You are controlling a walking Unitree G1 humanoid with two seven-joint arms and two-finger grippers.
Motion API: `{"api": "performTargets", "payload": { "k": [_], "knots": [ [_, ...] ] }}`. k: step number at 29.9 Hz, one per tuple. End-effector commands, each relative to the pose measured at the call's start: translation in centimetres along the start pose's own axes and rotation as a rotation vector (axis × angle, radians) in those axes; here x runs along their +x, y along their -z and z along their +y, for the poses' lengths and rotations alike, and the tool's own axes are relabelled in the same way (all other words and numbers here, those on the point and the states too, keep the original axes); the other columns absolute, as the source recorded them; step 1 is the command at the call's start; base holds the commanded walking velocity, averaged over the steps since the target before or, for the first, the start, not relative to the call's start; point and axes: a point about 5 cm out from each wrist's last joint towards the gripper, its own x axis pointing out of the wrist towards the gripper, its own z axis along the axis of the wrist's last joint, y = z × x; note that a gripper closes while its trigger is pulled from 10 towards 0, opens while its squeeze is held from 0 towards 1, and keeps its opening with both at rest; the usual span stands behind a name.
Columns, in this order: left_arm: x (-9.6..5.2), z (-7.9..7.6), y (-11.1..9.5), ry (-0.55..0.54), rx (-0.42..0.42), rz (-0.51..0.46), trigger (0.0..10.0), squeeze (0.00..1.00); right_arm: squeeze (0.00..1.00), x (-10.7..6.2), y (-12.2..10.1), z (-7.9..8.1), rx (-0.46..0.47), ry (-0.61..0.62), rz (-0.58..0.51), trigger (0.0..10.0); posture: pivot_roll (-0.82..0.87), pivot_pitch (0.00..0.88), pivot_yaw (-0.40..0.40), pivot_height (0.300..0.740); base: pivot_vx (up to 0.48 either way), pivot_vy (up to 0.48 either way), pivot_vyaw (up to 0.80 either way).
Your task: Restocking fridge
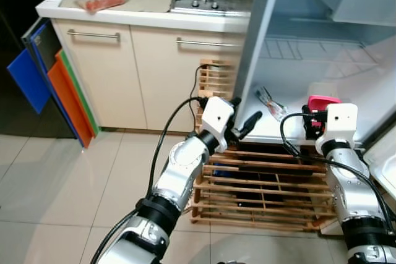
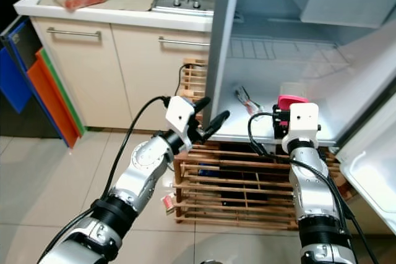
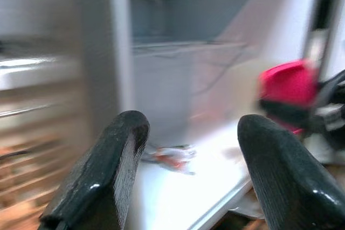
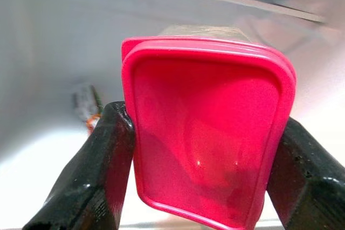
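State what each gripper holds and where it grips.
The right gripper holds a container with a pink lid, fingers clamping opposite sides at the lid end. The left gripper is open, holding nothing.

The left wrist view is motion-blurred, smearing the small packet (image 3: 171, 156) on the fridge shelf (image 3: 215, 187) beyond identifying.

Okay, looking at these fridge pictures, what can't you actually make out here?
- What the red-lidded container holds: the right wrist view faces its lid, and the right gripper hides it in the eye views.
- The small packet on the fridge shelf: too small, blurred in the left wrist view.
- The fridge's upper part: cropped.
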Motion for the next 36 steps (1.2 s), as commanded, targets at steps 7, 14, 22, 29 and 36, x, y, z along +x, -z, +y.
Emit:
{"api": "performTargets", "payload": {
  "k": [7,14,22,29,36],
  "knots": [
    [-3.7,0.5,5.1,-0.172,0.178,0.229,10.0,0.00,0.32,-1.1,0.0,0.1,-0.018,0.080,-0.071,0.0,-0.08,0.000,-0.038,0.740,0.000,0.000,-0.69],
    [-4.2,0.1,6.2,-0.206,0.240,0.262,10.0,0.00,0.34,-1.0,-0.1,1.1,-0.006,0.059,-0.093,0.0,-0.08,0.000,-0.033,0.740,0.000,0.000,-0.69],
    [-2.8,-0.3,5.1,-0.149,0.195,0.203,10.0,0.00,0.35,-0.1,-1.0,1.6,0.000,0.029,-0.122,0.0,-0.07,0.000,-0.035,0.740,0.000,0.000,-0.66],
    [-0.9,-1.3,2.6,-0.039,0.136,0.076,10.0,0.00,0.35,0.4,-0.8,2.1,0.020,0.007,-0.088,0.0,-0.07,0.000,-0.039,0.740,0.000,0.000,-0.07],
    [-0.4,-2.2,1.8,0.046,0.123,0.031,10.0,0.00,0.35,0.4,-0.3,2.5,0.028,-0.016,-0.067,0.0,-0.07,0.000,-0.040,0.740,0.297,-0.280,0.00]
  ]
}}
